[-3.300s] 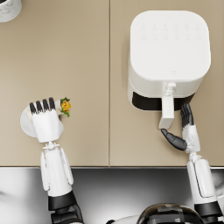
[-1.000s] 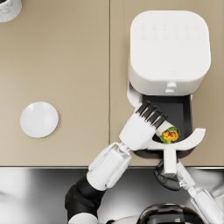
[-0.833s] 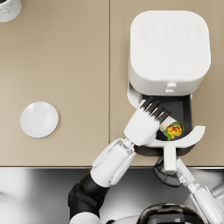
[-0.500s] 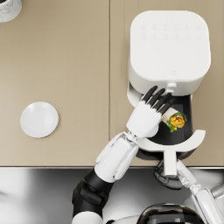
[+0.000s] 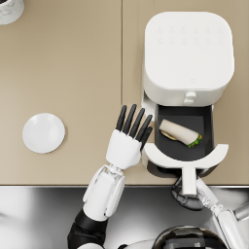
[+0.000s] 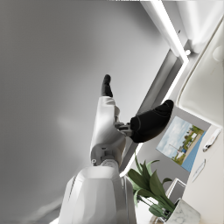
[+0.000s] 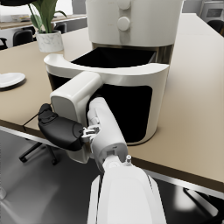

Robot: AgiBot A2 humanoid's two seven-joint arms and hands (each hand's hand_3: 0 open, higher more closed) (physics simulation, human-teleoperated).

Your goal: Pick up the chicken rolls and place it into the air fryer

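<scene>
- We see the chicken roll (image 5: 179, 133) lying inside the air fryer (image 5: 187, 53)'s pulled-out drawer (image 5: 185, 158), near the counter (image 5: 68, 73)'s front edge.
- Our left hand (image 5: 127, 141) hovers empty, fingers spread, just beside the drawer; our right hand (image 5: 186, 195) grips the drawer handle (image 5: 188, 180).
- We judge the risk: a spread finger could snag the drawer rim on closing.
- The right wrist view shows the handle grip (image 7: 61, 130) closely but hides the roll; that view and the head view both show the white plate (image 5: 43, 133) bare.

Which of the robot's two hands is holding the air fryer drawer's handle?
The right hand; it grips the drawer handle, while the left hand is empty beside the drawer.
</scene>
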